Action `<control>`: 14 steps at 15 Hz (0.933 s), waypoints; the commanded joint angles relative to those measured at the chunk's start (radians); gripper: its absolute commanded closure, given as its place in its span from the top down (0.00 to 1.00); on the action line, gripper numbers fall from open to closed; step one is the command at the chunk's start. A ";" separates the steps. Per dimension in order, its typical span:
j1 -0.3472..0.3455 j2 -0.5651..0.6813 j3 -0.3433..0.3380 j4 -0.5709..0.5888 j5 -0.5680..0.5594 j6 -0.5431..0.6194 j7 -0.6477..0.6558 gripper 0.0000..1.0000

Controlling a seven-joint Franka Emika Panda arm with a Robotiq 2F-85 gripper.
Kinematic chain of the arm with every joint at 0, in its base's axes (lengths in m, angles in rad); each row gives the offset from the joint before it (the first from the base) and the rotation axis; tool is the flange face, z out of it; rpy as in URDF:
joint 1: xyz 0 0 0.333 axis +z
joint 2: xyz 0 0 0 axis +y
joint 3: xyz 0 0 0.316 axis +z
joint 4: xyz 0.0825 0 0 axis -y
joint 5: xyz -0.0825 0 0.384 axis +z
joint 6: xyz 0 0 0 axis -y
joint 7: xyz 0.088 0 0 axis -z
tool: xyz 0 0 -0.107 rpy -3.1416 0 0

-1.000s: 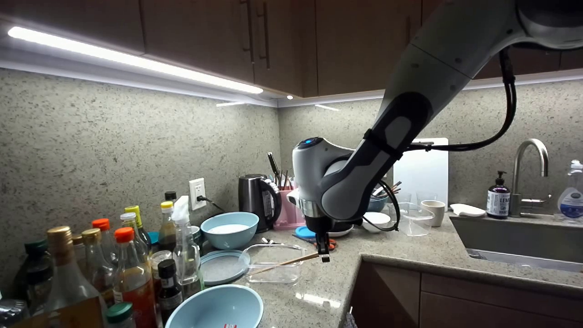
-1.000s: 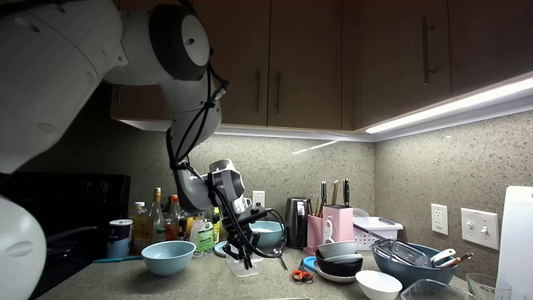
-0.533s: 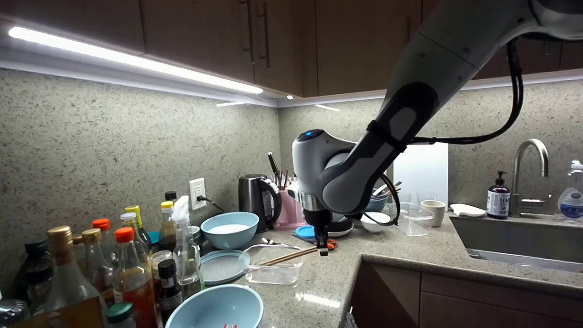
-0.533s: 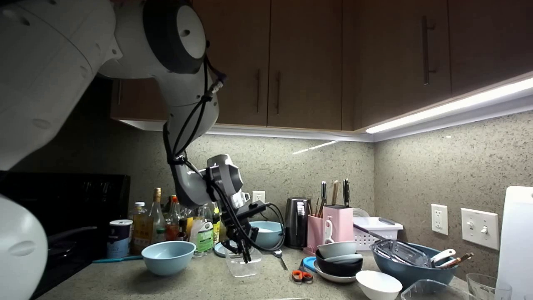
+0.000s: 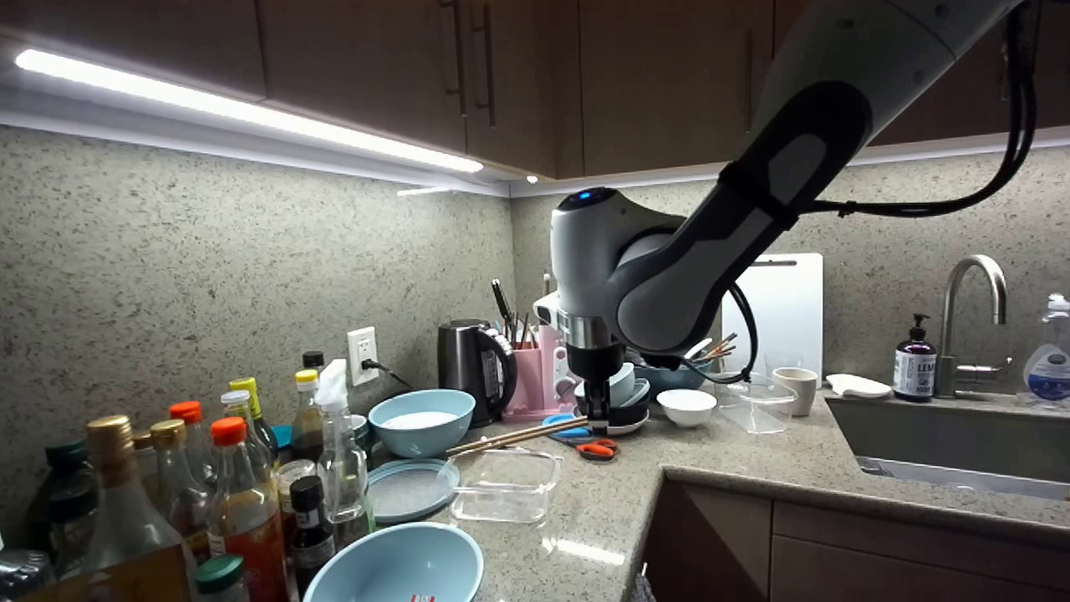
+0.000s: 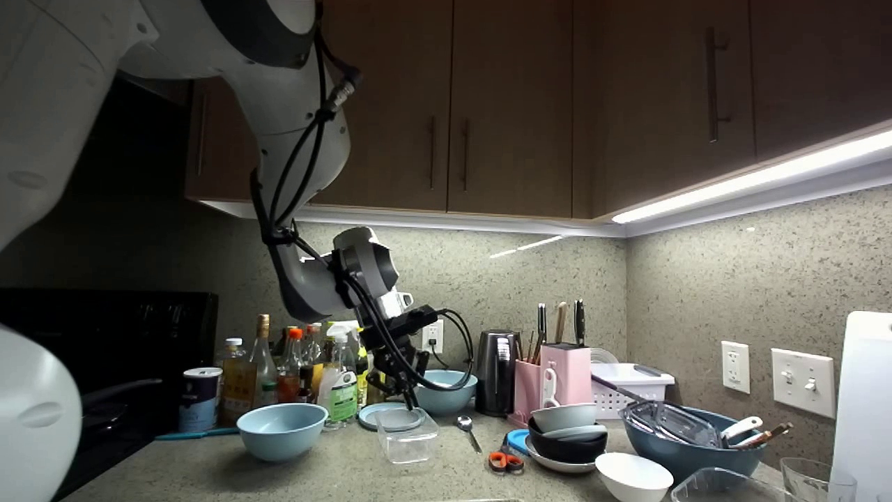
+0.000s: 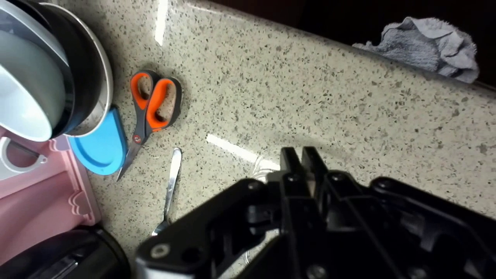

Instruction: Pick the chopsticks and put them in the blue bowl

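Note:
Two thin tan chopsticks (image 5: pixel 518 436) stick out sideways from my gripper (image 5: pixel 599 428), which is shut on them at one end. They hang in the air, sloping slightly down toward their free ends, above the level of the counter. In the wrist view a narrow gap shows between the fingertips of the gripper (image 7: pixel 303 152), with a sliver of tan deeper between the fingers. The chopsticks' free length is hidden there and cannot be made out behind the gripper (image 6: pixel 410 402). The blue bowl (image 5: pixel 393 568) stands at the front of the counter, also seen as the bowl (image 6: pixel 281 434).
Below the chopsticks are a clear container (image 5: pixel 501 502) and a round lid (image 5: pixel 410 493). Another light-blue bowl (image 5: pixel 420 431) stands by the kettle (image 5: pixel 464 368). Several bottles (image 5: pixel 242 493) crowd the wall side. Scissors (image 7: pixel 152 112) and a spoon (image 7: pixel 170 186) lie nearby.
My gripper has risen with the chopsticks in its hold, and their free ends have lifted clear of the container. The arm has drawn up and the jaws have stayed shut.

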 commanded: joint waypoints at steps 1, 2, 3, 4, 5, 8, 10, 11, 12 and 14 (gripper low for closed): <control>0.011 -0.094 0.022 -0.084 -0.015 -0.019 0.038 0.06; 0.019 -0.109 0.028 -0.095 -0.028 -0.022 0.052 0.06; 0.021 -0.122 0.036 -0.104 -0.029 -0.025 0.058 0.06; 0.025 -0.136 0.049 -0.115 -0.012 -0.031 0.054 0.06; 0.029 -0.149 0.058 -0.125 -0.006 -0.034 0.058 0.06; 0.044 -0.176 0.095 -0.153 0.030 -0.037 0.043 0.06; 0.055 -0.189 0.116 -0.168 0.047 -0.045 0.041 0.06; 0.059 -0.194 0.125 -0.175 0.050 -0.049 0.044 0.06; 0.066 -0.203 0.134 -0.184 0.053 -0.056 0.052 0.06; 0.075 -0.220 0.149 -0.202 0.061 -0.079 0.067 0.06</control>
